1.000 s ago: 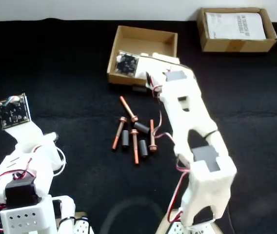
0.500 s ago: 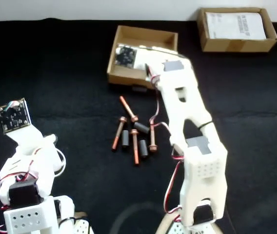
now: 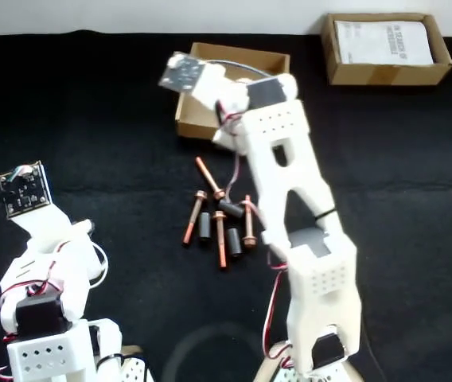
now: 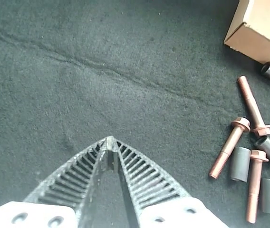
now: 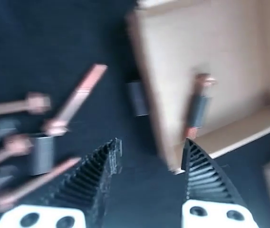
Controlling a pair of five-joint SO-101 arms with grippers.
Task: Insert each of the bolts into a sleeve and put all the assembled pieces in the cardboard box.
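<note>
Hovering low over the black mat (image 4: 78, 71), the left gripper (image 4: 110, 145) is clenched on nothing, tips together. Farther out, loose bolts (image 3: 220, 239) and sleeves (image 3: 204, 226) lie clustered mid-table. A lone sleeve (image 5: 137, 97) lies just beside the cardboard box (image 5: 230, 52) near wall. The right gripper (image 5: 150, 145) is spread wide, empty, above that wall. One assembled piece (image 5: 197, 107) lies inside the box. A second box (image 3: 369, 74) sits at the far edge.
</note>
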